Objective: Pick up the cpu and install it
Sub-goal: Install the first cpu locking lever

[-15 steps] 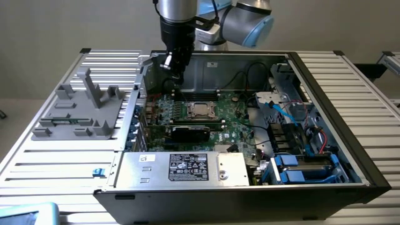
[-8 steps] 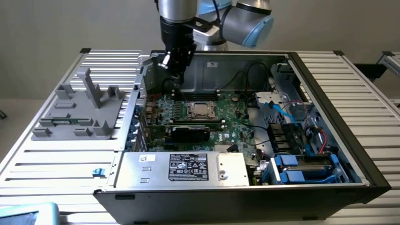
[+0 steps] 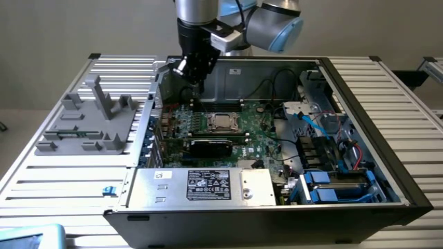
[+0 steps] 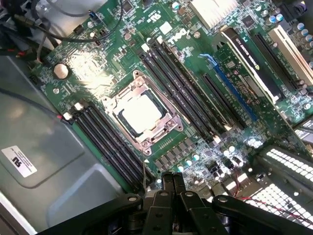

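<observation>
Hanging over the open computer case (image 3: 242, 224), the pincer (image 3: 195, 82) points down toward the motherboard (image 3: 260, 132) on the end of the arm (image 3: 273, 23). Its two dark fingertips are pressed together with nothing between them. The wrist view agrees: the pincer (image 4: 172, 180) is closed on itself, empty, and apart from the board below it.

The cpu (image 3: 221, 121) lies flat on the motherboard, pale metal top up, seated inside the metal frame of the socket (image 4: 168, 126). In the wrist view the cpu (image 4: 140, 113) sits square within that frame, with rows of black memory slots (image 4: 181, 83) running along both sides of it. From the exterior view, the pincer is higher than the cpu, farther back, and slightly toward the exterior view's left, near the case's rear wall.

A black graphics card (image 3: 211, 146) lies just in front of the socket. A silver power supply (image 3: 207, 185) with a dark label fills the near corner of the case. The case stands on a slatted metal desk (image 3: 405, 104). A grey fixture (image 3: 90, 116) with upright posts rests on the desk beside the case, on the exterior view's left.
</observation>
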`<action>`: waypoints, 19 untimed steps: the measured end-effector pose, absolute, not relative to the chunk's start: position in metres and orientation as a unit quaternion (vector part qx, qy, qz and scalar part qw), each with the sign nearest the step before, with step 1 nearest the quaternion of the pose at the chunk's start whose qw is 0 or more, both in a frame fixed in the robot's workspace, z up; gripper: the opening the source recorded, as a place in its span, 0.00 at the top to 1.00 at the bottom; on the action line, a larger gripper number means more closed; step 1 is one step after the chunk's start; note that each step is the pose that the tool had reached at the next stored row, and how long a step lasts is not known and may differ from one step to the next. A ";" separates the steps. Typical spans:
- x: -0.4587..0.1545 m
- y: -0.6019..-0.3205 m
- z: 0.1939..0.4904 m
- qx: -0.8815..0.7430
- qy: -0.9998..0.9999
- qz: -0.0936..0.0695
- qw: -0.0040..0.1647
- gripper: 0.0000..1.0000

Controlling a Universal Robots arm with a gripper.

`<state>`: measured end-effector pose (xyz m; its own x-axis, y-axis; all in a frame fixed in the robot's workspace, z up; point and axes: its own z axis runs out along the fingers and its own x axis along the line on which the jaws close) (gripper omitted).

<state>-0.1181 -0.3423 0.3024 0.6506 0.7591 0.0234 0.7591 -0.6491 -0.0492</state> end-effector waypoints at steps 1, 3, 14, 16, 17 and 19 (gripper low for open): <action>-0.118 -0.342 0.302 -0.911 -0.412 -0.001 0.027 0.89; -0.118 -0.342 0.302 -0.917 -0.399 -0.001 0.027 0.89; -0.118 -0.342 0.302 -0.944 -0.328 -0.003 0.027 0.89; -0.118 -0.342 0.302 -0.949 -0.314 -0.003 0.027 0.89; -0.118 -0.342 0.302 -0.951 -0.308 -0.004 0.027 0.89; -0.118 -0.342 0.302 -0.955 -0.294 -0.004 0.027 0.89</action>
<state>-0.1181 -0.3423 0.3021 0.8265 0.5624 0.0234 0.5628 -0.8251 -0.0492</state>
